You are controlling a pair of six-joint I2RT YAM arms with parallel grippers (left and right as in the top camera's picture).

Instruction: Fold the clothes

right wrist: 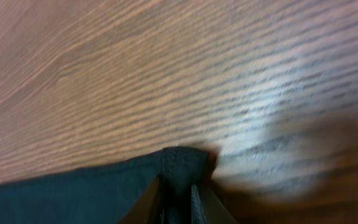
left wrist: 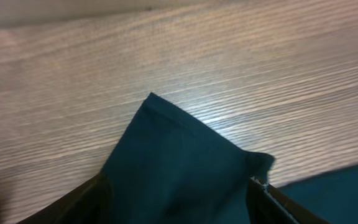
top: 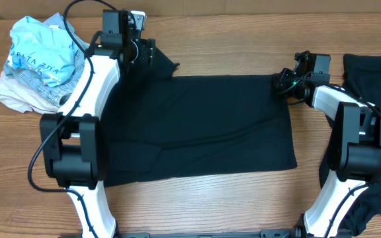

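Note:
One of the clothes, a black T-shirt (top: pixel 204 125), lies spread flat across the middle of the table. Its far left sleeve (left wrist: pixel 173 149) lies below the wide-apart fingers (left wrist: pixel 73 202) of my left gripper (top: pixel 144 51), which hovers open above it (left wrist: pixel 178 190). My right gripper (top: pixel 282 80) is at the shirt's far right corner. In the right wrist view its jaws (right wrist: pixel 176 190) are pinched shut on the hemmed corner (right wrist: pixel 182 158), just above the wood. More black clothes (top: pixel 370 66) lie at the right edge.
A heap of pale cloth and a light blue printed bag (top: pixel 38 59) sits at the far left. Further black fabric (top: pixel 376 192) lies by the right arm's base. Bare wooden table (top: pixel 230 39) shows beyond the shirt.

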